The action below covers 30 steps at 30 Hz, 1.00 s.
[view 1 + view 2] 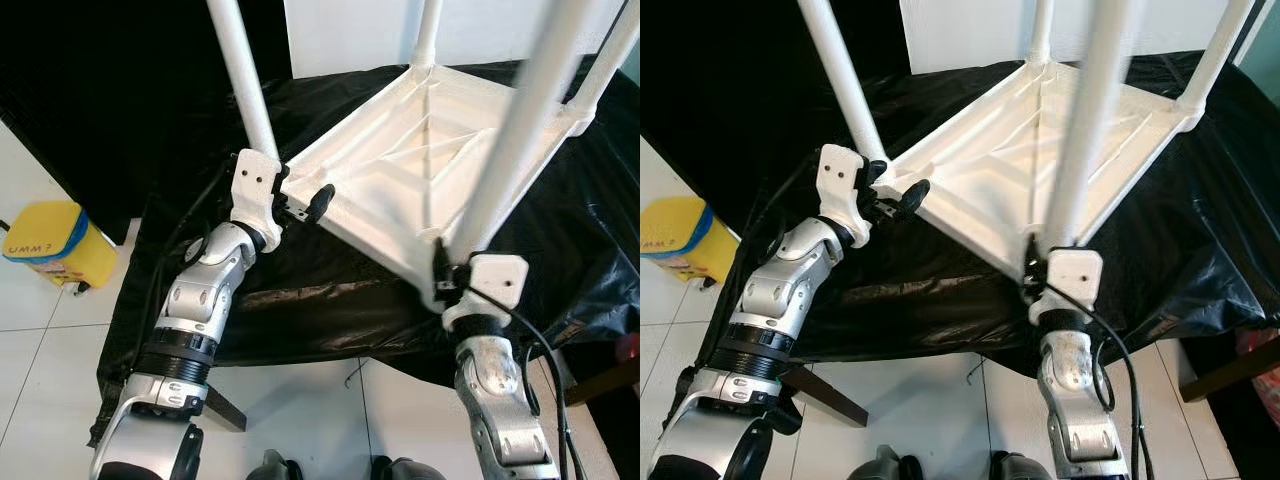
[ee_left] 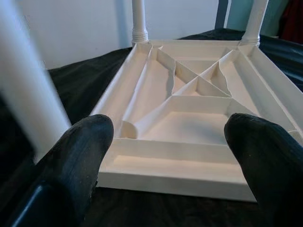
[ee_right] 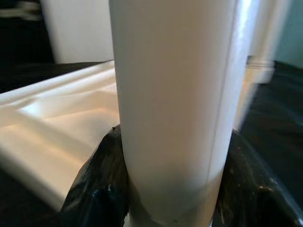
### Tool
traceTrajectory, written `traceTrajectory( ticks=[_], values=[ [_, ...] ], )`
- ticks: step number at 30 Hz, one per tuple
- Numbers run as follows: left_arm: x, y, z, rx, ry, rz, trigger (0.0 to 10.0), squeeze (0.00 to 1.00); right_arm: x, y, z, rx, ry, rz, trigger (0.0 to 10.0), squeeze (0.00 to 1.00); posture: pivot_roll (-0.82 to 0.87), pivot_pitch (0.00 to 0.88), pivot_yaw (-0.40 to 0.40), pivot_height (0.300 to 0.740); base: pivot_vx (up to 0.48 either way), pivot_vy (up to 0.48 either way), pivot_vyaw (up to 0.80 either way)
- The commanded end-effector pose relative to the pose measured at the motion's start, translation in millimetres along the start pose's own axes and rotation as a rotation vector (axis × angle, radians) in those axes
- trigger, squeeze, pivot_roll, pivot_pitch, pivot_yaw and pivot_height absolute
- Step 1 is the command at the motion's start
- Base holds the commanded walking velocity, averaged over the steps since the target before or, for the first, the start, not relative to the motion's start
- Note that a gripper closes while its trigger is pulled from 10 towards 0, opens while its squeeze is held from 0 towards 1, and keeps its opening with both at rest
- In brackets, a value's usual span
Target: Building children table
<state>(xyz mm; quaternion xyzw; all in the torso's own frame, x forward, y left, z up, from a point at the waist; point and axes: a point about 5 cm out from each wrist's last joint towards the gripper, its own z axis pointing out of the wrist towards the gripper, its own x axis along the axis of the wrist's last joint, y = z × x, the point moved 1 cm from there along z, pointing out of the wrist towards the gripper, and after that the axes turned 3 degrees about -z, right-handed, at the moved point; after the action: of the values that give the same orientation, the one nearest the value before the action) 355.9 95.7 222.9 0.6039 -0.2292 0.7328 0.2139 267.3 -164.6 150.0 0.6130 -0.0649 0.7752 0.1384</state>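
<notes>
1. At the far left a yellow container (image 1: 45,243) stands on the white tiled floor (image 1: 40,340), well apart from the work.
2. The left gripper (image 1: 305,207) is at the near left edge of the white table top (image 1: 400,180). Its fingers (image 2: 75,156) are spread wide, and they hold nothing.
3. The table top lies upside down on a black sheet (image 1: 300,300) that covers the surface, with its ribs facing up. White legs stand at the corners; the left leg (image 1: 245,85) rises just beside the left gripper.
4. The right gripper (image 3: 168,189) is closed around the near leg (image 1: 500,170), low, close to its corner socket.
5. I judge that the step in hand is to fix this near leg into its corner. The next move probably needs a push or a turn down along the leg, while the left gripper steadies the frame.
6. The tops of all the legs are cut off. The near leg's joint is hidden behind the wrist, so I cannot tell if it is fully seated.
</notes>
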Motion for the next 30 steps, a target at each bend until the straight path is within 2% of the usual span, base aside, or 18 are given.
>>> traceTrajectory(
  ticks=[1, 5, 9, 10, 15, 16, 18, 20, 23, 24, 26, 27, 30],
  values=[
    [-6, 7.4, -2.3, -0.044, -0.010, -0.004, 10.0, 0.00, -49, 26.8, -10.9, -0.160, -0.235, -0.087, 10.0, 0.00, -0.17, 0.165, 0.040, 0.740, 0.000, 0.000, 0.00],
    [-10, 15.6, -2.2, -0.050, -0.004, -0.039, 10.0, 0.00, -49, 33.5, -5.1, -0.226, -0.226, -0.086, 10.0, 0.00, -0.17, 0.160, 0.034, 0.740, 0.000, 0.000, 0.00],
    [-13, 24.2, -1.8, -0.060, -0.002, -0.067, 10.0, 0.00, -48, 31.7, 1.2, -0.223, -0.209, -0.065, 10.0, 0.00, -0.17, 0.153, 0.031, 0.740, 0.000, 0.000, 0.00],
    [-14, 28.6, -0.9, -0.062, 0.003, -0.076, 10.0, 0.00, -43, 29.3, 6.0, -0.202, -0.171, -0.064, 10.0, 0.00, -0.18, 0.151, 0.034, 0.740, 0.000, 0.000, 0.00],
    [-14, 31.1, -0.5, -0.063, 0.003, -0.088, 10.0, 0.00, -41, 29.4, 8.5, -0.200, -0.155, -0.053, 10.0, 0.00, -0.18, 0.150, 0.038, 0.740, 0.000, 0.000, 0.00],
    [-16, 35.4, -0.5, -0.069, 0.003, -0.092, 10.0, 0.00, -37, 29.4, 11.3, -0.175, -0.125, -0.007, 10.0, 1.00, -0.19, 0.152, 0.032, 0.740, 0.000, 0.000, 0.00],
    [-18, 39.2, -0.2, -0.080, -0.002, -0.088, 10.0, 0.00, -33, 30.3, 13.9, -0.143, -0.088, 0.014, 10.0, 1.00, -0.20, 0.144, 0.034, 0.740, 0.000, 0.000, 0.00],
    [-20, 46.5, -1.0, -0.110, 0.002, -0.092, 10.0, 0.00, -25, 36.2, 18.8, -0.060, -0.034, 0.042, 10.0, 1.00, -0.21, 0.127, 0.032, 0.740, 0.000, 0.000, 0.00],
    [-21, 48.7, -2.2, -0.131, -0.001, -0.090, 10.0, 0.00, -24, 40.2, 21.1, -0.023, -0.018, 0.028, 10.0, 1.00, -0.21, 0.116, 0.032, 0.740, 0.000, 0.000, 0.00],
    [-25, 50.9, -5.6, -0.156, -0.016, -0.051, 10.0, 0.00, -23, 47.6, 24.6, 0.043, -0.004, 0.010, 10.0, 1.00, -0.23, 0.107, 0.036, 0.740, 0.000, 0.000, 0.00],
    [-27, 51.1, -6.8, -0.159, -0.022, -0.036, 10.0, 0.00, -23, 49.2, 25.8, 0.066, -0.004, 0.004, 10.0, 1.00, -0.23, 0.107, 0.036, 0.740, 0.000, 0.000, 0.00],
    [-29, 52.3, -7.8, -0.169, -0.029, -0.021, 10.0, 0.00, -22, 51.2, 27.3, 0.106, -0.006, 0.010, 10.0, 0.00, -0.23, 0.098, 0.043, 0.740, 0.000, 0.000, 0.00],
    [-31, 58.4, -9.2, -0.209, -0.039, -0.002, 10.0, 0.00, -18, 52.1, 29.8, 0.213, 0.010, -0.007, 10.0, 0.00, -0.22, 0.098, 0.045, 0.740, 0.000, 0.000, 0.00]
  ],
)
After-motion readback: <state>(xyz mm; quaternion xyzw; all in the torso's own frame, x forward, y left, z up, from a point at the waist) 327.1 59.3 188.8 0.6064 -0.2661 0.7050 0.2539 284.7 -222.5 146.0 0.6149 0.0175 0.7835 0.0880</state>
